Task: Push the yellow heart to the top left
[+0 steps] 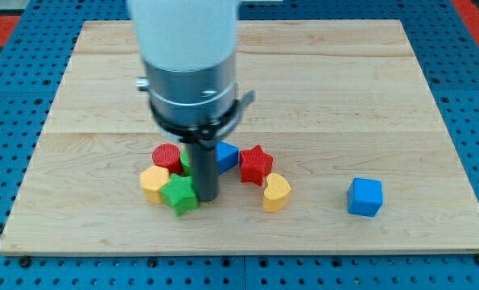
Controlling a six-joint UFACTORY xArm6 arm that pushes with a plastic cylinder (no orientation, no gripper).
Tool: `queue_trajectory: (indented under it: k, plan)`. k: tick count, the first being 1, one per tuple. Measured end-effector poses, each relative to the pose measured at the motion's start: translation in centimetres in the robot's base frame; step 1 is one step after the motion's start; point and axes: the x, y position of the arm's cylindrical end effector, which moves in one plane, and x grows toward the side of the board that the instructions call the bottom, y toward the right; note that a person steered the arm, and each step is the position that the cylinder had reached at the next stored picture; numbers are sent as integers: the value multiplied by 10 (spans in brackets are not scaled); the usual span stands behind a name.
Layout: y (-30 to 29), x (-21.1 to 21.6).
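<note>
The yellow heart (277,192) lies on the wooden board (328,89) near the view's bottom centre, just right of a cluster of blocks. My tip (207,197) rests on the board to the heart's left, apart from it, right beside the green star (179,196). The red star (256,163) touches the heart's upper left edge.
A red cylinder (167,156), a yellow block (154,183) and the green star crowd the tip's left. A blue block (226,155) sits behind the rod, partly hidden. A blue cube (365,196) stands alone at the lower right. The arm's white and grey body (189,64) hides the board's centre top.
</note>
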Motion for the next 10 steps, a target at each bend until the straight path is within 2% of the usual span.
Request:
queue_trajectory:
  k: [1, 2, 3, 4, 7, 8, 10]
  plan:
    - [-6, 17]
    - [28, 42]
    - [77, 40]
    - [114, 7]
    - [156, -97]
    - [164, -109]
    - [204, -107]
